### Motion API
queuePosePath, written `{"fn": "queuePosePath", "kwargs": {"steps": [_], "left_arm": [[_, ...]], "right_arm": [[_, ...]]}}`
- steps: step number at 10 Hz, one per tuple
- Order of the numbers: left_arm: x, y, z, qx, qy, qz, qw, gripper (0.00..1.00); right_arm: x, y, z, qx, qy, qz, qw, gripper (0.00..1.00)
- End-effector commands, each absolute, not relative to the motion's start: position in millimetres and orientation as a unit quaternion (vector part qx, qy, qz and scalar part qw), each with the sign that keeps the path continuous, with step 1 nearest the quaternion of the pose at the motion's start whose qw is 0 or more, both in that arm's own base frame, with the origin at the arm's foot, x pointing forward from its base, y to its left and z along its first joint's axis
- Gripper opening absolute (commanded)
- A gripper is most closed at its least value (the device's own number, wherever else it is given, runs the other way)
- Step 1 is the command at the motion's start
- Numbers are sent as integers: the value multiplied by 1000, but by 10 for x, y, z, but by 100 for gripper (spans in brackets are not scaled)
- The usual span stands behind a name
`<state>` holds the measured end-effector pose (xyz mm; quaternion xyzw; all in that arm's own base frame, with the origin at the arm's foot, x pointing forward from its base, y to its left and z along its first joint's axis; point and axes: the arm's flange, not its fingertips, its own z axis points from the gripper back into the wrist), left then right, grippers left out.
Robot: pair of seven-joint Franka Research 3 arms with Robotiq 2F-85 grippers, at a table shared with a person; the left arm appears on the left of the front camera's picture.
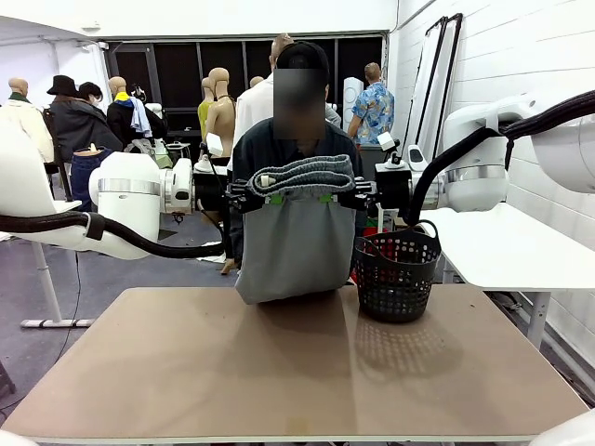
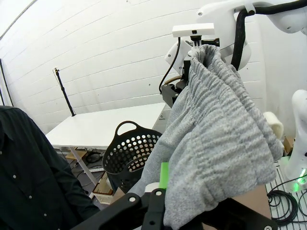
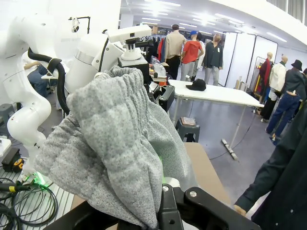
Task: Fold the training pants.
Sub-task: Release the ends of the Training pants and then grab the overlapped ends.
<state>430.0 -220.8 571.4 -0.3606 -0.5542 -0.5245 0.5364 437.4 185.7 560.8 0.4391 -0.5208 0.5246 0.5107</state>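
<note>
The grey training pants (image 1: 296,246) hang in the air just left of the black basket (image 1: 397,274). They are strung between the two hands at about the height of the basket's handle or above. The left hand (image 1: 275,198) is clamped on the top edge at the side away from the basket, and the right hand (image 1: 323,197) is clamped on the side nearer it. The gathered waistband lies bunched over the top between them.

The cloth falls as one short, wide panel, so it looks doubled over already, which suggests a first fold is made. Its lower edge reaches about the level of the basket's base, at the far end of the counter (image 1: 279,372); I cannot tell whether it touches. Left to do, as I judge it: lay the bundle flat beside the basket, fold it smaller and let go. A person (image 1: 270,149) stands behind the pants.
</note>
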Motion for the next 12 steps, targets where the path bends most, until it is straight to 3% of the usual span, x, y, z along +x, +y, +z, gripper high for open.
{"fn": "queuePosePath", "kwargs": {"steps": [1,12], "left_arm": [[4293,-2204,5738,-364,-559,-517,537,0],[4293,-2204,5738,-364,-559,-517,537,0]], "right_arm": [[4358,1872,5627,438,-524,526,506,0],[4358,1872,5627,438,-524,526,506,0]]}}
